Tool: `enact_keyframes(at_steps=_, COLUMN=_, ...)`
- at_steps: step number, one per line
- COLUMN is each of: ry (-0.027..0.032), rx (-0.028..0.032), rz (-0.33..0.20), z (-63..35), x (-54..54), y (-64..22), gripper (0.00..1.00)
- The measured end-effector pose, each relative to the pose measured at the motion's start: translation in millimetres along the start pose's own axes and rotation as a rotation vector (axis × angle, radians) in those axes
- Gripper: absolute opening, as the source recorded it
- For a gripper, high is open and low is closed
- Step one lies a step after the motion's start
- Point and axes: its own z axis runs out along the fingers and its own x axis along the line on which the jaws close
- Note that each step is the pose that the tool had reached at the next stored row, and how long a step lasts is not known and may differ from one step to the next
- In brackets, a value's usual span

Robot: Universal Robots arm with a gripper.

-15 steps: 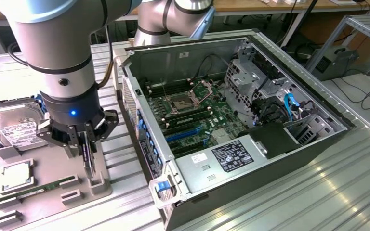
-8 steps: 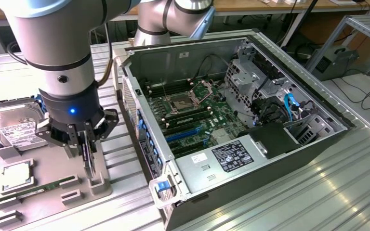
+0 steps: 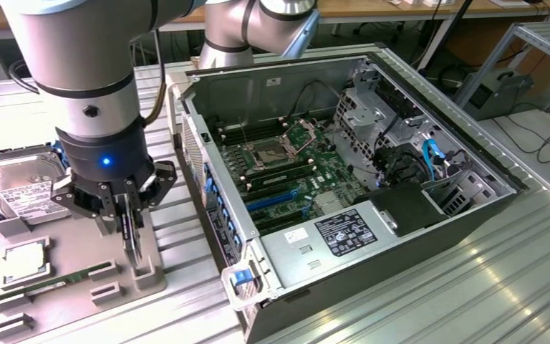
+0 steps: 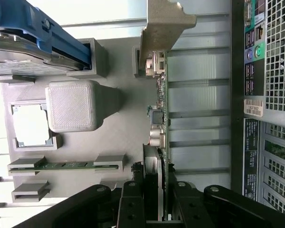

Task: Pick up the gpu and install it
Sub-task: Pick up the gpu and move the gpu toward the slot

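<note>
The gpu stands on edge at the right end of the grey parts tray, seen as a thin card. In the wrist view the gpu runs edge-on, with its silver end bracket at the far end. My gripper hangs straight down over it, its black fingers pressed against both faces of the card. In the wrist view my gripper is shut on the card's near end. I cannot tell whether the card's lower edge still sits in its tray holder.
The open computer case lies to the exterior view's right of the tray, motherboard slots exposed. On the tray are a hard drive, a processor and a memory stick. The case's rear panel is close beside the card.
</note>
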Motion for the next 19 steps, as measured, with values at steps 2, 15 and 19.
enact_keyframes(at_steps=2, ry=-0.0006, rx=0.0115, rz=0.000, z=-1.0, x=0.0, y=-0.1, gripper=0.28)
enact_keyframes(at_steps=15, ry=-0.0026, rx=0.0470, rz=0.001, z=-9.7, x=0.2, y=-0.6, gripper=0.28)
enact_keyframes(at_steps=19, ry=-0.0032, rx=0.0576, rz=0.002, z=-12.9, x=0.3, y=-0.8, gripper=0.28)
